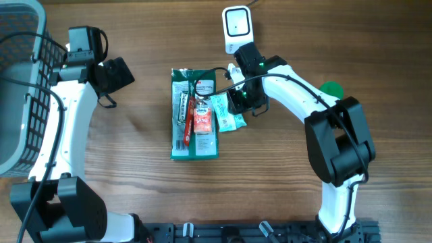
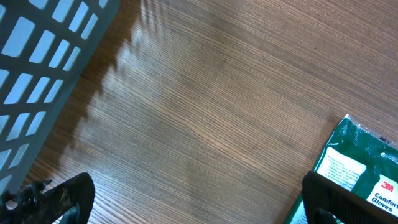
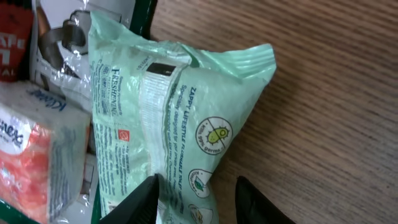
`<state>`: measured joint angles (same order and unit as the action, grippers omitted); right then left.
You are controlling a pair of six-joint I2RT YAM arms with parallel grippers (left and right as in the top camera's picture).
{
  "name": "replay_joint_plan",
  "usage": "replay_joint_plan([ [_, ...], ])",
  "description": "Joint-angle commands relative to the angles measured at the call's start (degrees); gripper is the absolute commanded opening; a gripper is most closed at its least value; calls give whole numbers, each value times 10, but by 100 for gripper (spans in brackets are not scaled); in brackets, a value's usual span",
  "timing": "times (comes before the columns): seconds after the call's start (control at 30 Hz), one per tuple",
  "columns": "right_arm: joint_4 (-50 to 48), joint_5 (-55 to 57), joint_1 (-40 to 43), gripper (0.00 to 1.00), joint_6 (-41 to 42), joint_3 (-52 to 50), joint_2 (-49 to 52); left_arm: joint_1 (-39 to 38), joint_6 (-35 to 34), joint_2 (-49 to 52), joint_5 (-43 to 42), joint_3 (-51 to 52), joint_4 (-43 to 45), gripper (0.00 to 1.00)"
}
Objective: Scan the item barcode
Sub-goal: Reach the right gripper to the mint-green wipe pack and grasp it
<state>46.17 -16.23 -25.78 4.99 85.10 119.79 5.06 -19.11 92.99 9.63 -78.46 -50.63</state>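
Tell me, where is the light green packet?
In the overhead view the light green packet lies mid-table, beside the right edge of the dark green gloves pack, with the right gripper right above it.

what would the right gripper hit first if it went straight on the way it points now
Most likely the light green wipes packet, directly ahead of the right gripper; how close is unclear.

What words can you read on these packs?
"3M": glove pack
"Comfor" (cut off by the picture edge), "Gloves": same pack
"FRESHENING", "germs": mint pouch
Other print on the pouch and on the tissue pack: too small or blurred.
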Motion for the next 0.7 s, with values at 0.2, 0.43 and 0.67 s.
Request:
replay_joint_plan([
  [0.2,13,-68,23,33,19,21,-15,4,9,-4,5,-6,0,100],
  [0.43,-14,-68,41,28,19,19,-15,4,9,-4,5,-6,0,100],
  [0.67,-30,-70,32,24,27,-17,-9,4,9,-4,5,-6,0,100],
])
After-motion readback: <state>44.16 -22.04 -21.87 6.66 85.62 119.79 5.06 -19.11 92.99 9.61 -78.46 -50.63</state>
